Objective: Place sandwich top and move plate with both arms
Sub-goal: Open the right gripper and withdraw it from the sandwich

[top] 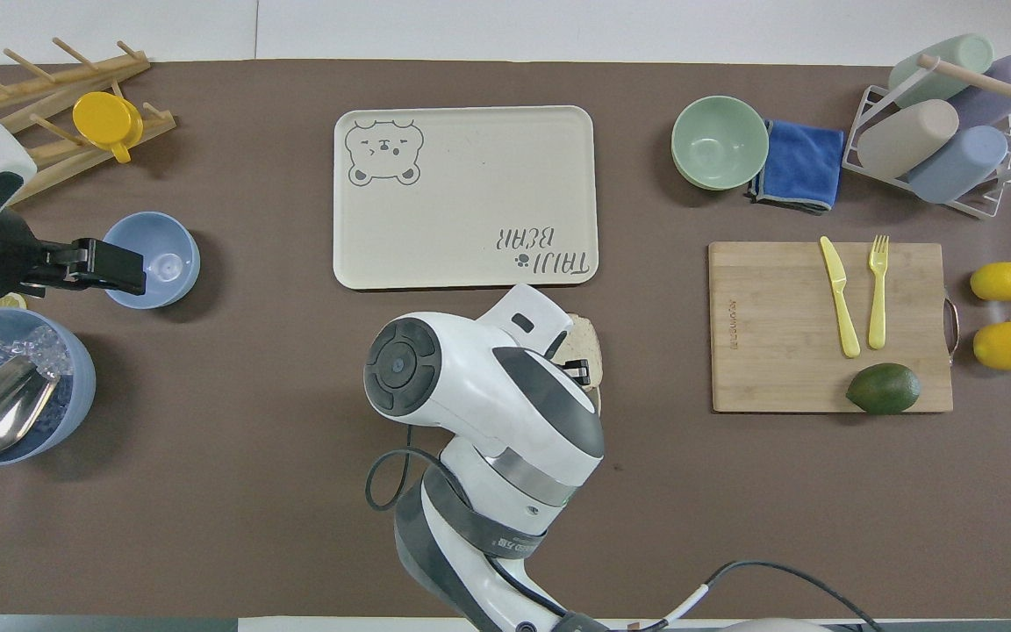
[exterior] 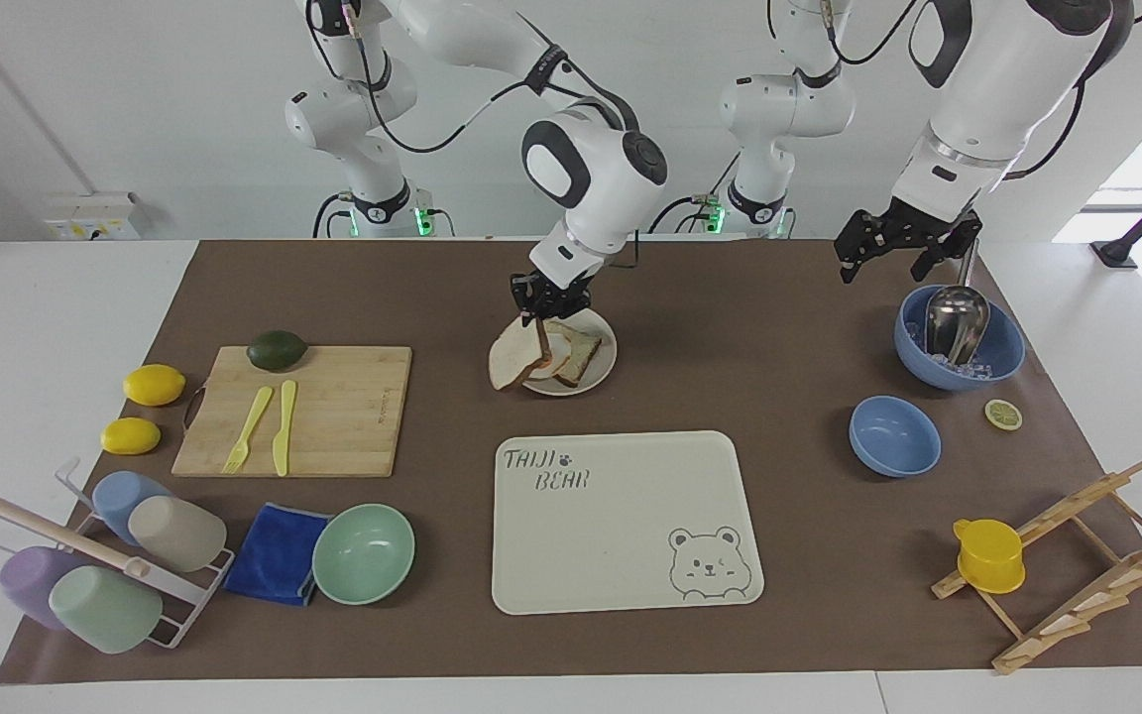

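Observation:
The sandwich top (exterior: 514, 359) (top: 584, 349), a pale slice with a brown crust, hangs tilted from my right gripper (exterior: 539, 302), which is shut on its upper edge. It hangs over the edge of the plate (exterior: 603, 365) that faces the cutting board. A second bread slice (exterior: 579, 352) lies on the plate, partly hidden by the hanging slice. In the overhead view the right arm covers the plate. My left gripper (exterior: 885, 268) (top: 124, 268) waits open in the air beside the large blue bowl (exterior: 1002, 347).
The bear tray (exterior: 621, 516) lies farther from the robots than the plate. The cutting board (exterior: 333, 416) holds a yellow fork, a knife and an avocado. A mint bowl (exterior: 363, 552), a blue cloth, a cup rack, lemons, a small blue bowl (exterior: 893, 434) and a wooden rack also stand around.

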Robot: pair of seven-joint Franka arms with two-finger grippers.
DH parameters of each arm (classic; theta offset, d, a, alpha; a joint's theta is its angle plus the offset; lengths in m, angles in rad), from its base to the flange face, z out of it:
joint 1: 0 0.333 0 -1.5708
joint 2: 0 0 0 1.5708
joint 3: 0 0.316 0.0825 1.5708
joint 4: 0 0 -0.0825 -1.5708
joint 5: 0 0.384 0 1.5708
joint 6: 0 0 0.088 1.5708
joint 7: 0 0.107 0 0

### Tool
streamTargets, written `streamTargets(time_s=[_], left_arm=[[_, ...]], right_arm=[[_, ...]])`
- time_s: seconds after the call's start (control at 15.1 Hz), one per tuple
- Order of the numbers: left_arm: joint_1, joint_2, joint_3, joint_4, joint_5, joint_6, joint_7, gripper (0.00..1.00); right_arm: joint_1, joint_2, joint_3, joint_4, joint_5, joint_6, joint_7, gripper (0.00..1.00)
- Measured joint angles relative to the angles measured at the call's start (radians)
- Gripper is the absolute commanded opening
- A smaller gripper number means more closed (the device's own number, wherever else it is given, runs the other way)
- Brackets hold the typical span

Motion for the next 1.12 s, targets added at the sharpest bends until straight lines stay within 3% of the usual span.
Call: streamTargets(time_s=[0.46,0.79,0.86,0.99,1.06,1.12], left_arm=[[0.001,0.0,0.003,0.0,0.0,0.009,0.0,1.0],[0.001,0.0,0.003,0.0,0.0,0.01,0.0,1.0],[0.001,0.0,0.003,0.0,0.0,0.01,0.0,1.0],[0.001,0.0,0.003,0.0,0.0,0.01,0.0,1.0],[0.001,0.0,0.003,0.0,0.0,0.01,0.0,1.0],[0.001,0.0,0.003,0.0,0.0,0.01,0.0,1.0]], right_arm=[[0.01,0.021,0.005,-0.002,0.072,0.02,0.064,0.0],[0.032,0.021,0.015,-0.044,0.11,0.106,0.117,0.0],[0.031,0.021,0.014,-0.058,0.11,0.127,0.118,0.22],[0.027,0.021,0.014,-0.076,0.117,0.164,0.119,0.74],[0.026,0.02,0.013,-0.082,0.126,0.182,0.119,0.88],[0.025,0.02,0.013,-0.088,0.141,0.196,0.119,0.96]])
